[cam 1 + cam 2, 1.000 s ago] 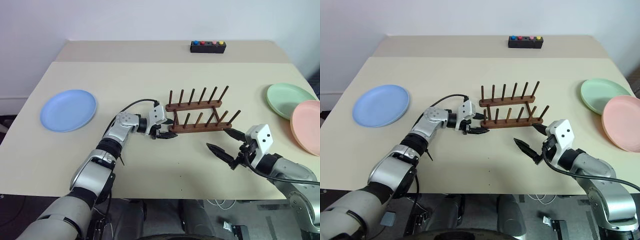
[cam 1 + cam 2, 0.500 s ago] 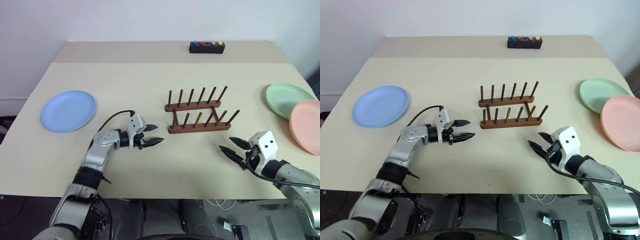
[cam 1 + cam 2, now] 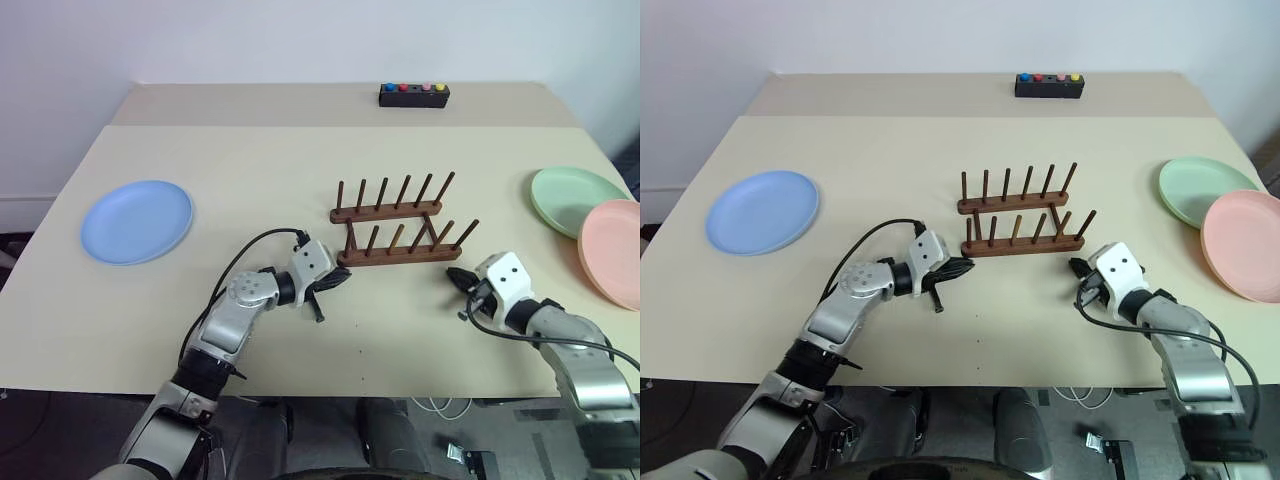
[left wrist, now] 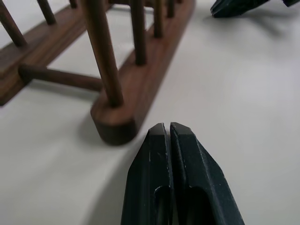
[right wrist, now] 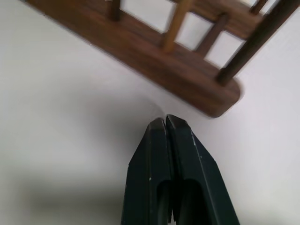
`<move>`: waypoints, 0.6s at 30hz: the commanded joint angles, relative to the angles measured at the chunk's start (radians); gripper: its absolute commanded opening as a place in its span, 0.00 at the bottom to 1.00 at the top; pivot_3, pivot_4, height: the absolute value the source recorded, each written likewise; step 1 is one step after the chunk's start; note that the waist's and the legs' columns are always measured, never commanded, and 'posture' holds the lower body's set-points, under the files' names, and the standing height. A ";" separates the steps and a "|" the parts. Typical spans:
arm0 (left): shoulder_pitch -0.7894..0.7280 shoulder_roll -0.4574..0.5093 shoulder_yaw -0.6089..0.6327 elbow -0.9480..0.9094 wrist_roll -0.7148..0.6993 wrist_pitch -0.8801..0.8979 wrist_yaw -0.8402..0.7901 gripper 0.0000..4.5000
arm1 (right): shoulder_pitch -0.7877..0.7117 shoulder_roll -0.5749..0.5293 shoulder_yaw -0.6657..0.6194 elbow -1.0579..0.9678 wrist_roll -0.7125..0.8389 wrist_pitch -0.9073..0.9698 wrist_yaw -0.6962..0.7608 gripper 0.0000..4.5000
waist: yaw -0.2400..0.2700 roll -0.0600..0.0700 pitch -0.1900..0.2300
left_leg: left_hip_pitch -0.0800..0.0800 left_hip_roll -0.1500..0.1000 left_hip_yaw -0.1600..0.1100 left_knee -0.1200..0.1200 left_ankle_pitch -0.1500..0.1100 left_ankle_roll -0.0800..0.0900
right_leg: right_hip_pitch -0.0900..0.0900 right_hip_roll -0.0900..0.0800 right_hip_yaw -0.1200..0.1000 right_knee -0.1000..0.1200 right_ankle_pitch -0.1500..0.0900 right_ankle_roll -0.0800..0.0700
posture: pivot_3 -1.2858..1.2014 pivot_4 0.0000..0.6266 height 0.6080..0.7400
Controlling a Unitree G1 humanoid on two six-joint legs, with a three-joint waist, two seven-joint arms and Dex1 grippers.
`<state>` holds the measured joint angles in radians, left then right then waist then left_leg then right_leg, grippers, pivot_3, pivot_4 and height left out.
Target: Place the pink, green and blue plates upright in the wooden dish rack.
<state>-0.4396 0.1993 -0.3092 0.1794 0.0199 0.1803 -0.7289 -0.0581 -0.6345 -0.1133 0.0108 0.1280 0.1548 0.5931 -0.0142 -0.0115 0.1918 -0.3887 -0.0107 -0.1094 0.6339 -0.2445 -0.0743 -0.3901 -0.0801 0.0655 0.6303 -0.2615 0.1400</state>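
Both jaws clenched, empty: left gripper (image 4: 169, 127) at rack (image 3: 400, 222) left end, right gripper (image 5: 166, 120) at right end. Rack mid-tabletop. Blue plate (image 3: 136, 221) left edge; green plate (image 3: 580, 200), pink plate (image 3: 614, 253) right edge.

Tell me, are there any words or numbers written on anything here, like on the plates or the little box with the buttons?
None: no word, number or sign can be read anywhere.
The black box shows only coloured buttons, with no lettering to make out.
The blue plate, green plate, pink plate and wooden dish rack are plain.
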 commanded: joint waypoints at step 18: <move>-0.047 -0.038 0.030 0.094 0.034 -0.057 0.146 0.03 | -0.113 0.050 0.059 0.136 -0.096 -0.097 -0.053 0.00 | -0.003 0.000 -0.001 | 0.001 0.000 0.000 0.000 0.000 0.000 | 0.001 0.000 0.000 0.001 0.000 0.000 | 0.52 0.24 0.96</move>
<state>-0.4815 0.1537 -0.2975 0.2665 0.0522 0.1316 -0.5969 -0.1722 -0.5943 -0.0615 0.1417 0.0427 0.0553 0.5443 -0.0168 -0.0113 0.1908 -0.3874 -0.0107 -0.1095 0.6338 -0.2443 -0.0747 -0.3892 -0.0800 0.0655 0.6308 -0.2612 0.1399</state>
